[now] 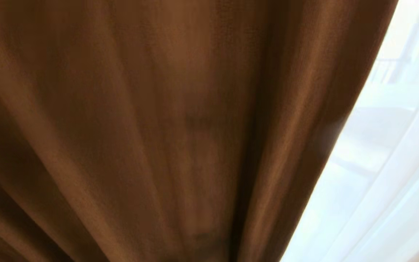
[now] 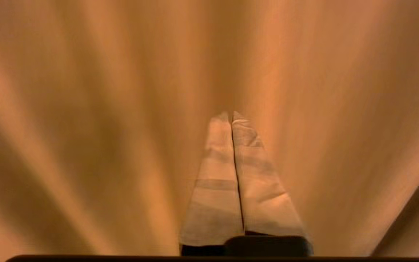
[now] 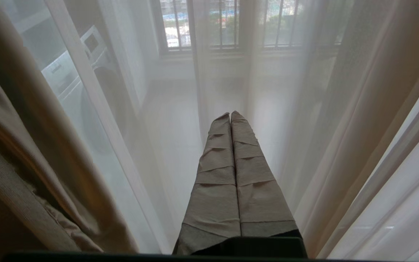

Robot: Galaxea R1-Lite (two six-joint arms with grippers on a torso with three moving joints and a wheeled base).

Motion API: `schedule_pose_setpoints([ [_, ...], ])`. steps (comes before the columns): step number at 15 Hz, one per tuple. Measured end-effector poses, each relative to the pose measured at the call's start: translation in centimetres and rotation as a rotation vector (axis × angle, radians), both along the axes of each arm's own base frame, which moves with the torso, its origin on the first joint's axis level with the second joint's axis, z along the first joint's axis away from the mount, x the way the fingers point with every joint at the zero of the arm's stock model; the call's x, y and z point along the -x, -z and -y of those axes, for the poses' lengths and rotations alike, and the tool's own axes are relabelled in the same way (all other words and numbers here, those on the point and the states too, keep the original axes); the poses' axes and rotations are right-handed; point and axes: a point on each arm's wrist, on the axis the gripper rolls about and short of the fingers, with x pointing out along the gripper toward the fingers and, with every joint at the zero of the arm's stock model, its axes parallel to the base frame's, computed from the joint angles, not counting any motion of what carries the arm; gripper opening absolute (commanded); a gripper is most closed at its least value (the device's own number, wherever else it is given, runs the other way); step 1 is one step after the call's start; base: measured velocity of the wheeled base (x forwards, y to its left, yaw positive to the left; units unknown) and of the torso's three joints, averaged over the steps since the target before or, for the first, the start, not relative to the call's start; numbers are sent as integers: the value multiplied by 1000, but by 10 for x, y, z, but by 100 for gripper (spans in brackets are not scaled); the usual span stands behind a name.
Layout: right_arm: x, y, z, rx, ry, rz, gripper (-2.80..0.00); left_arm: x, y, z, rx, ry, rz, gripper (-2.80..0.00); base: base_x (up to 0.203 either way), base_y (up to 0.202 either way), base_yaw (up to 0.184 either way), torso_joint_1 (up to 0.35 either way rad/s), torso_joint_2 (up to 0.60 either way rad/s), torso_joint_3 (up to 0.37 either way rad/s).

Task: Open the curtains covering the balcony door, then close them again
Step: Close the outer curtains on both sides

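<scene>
Left gripper [image 2: 231, 113] closed against opaque curtains [image 2: 104, 109], right gripper [image 3: 230, 113] closed before sheer curtain [image 3: 286, 109]

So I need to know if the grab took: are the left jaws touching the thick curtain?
Cannot tell. In the left wrist view the left gripper is shut right against the thick curtain, but no pinched fabric shows.

Thick curtain [image 1: 140, 127] filled most of head view, blurred, cut off all round but the right; door hidden; sheer [image 3: 304, 109] hazed the washer [image 3: 86, 80].
</scene>
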Motion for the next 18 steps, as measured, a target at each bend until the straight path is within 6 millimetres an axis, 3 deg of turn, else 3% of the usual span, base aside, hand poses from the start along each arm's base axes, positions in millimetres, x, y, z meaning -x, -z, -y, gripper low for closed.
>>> schedule_pose_setpoints([
  [5, 0, 0, 0, 0, 0, 0, -280, 17, 68, 0, 3, -36, -104, -280, 0, 0, 0, 0, 0, 0],
  [10, 0, 0, 0, 0, 0, 0, -280, 33, 131, -2, 9, -162, -104, -280, 0, 0, 0, 0, 0, 0],
  [13, 0, 0, 0, 0, 0, 0, -280, 37, 153, -2, 7, -126, -117, -280, 0, 0, 0, 0, 0, 0],
  [18, 0, 0, 0, 0, 0, 0, -280, 52, 170, -3, 39, -173, -65, -280, 0, 0, 0, 0, 0, 0],
])
